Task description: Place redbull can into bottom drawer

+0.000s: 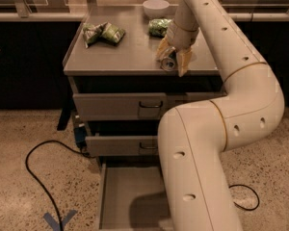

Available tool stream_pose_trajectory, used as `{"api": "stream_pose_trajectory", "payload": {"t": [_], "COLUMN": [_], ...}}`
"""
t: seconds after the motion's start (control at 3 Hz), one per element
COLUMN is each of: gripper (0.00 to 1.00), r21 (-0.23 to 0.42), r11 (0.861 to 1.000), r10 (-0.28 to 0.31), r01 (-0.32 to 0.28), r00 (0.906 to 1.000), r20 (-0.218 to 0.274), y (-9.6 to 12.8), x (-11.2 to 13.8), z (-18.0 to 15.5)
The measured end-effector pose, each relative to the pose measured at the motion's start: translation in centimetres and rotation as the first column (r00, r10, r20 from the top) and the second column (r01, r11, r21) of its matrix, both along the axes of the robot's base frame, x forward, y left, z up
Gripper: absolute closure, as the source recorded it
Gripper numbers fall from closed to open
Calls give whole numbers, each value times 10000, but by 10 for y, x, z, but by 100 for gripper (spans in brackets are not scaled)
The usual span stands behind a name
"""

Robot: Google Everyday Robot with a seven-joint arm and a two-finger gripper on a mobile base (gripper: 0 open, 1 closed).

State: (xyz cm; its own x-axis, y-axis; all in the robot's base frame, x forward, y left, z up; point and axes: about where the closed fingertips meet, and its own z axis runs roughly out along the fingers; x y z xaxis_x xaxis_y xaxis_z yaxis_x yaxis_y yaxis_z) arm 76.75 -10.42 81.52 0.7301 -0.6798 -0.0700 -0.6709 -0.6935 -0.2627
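The redbull can (pixel 169 63) lies on its side near the front edge of the grey cabinet top (pixel 130 52), its shiny silver end facing me. My gripper (pixel 172 61) reaches down from the white arm and its yellowish fingers (pixel 183 61) straddle the can, closing on it. Below, the bottom drawer (pixel 127 196) is pulled out, showing a plain grey floor; the arm's lower link hides its right part.
Green snack bags (pixel 102 32) lie at the left and another (pixel 160 27) at the back of the top, beside a white bowl (pixel 155 6). Two shut drawers with dark handles (pixel 149 104) sit above. A black cable (pixel 38 172) loops on the speckled floor.
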Motion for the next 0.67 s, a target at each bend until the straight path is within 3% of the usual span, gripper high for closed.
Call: {"api": "stream_pose_trajectory", "payload": {"t": [0.67], "gripper": [87], "r21": [0], "r11": [10000], "r10": [0], "r01": [0], "r00": [10000], "r20": [1], "y": [0], "x": [0], "z": [0]}}
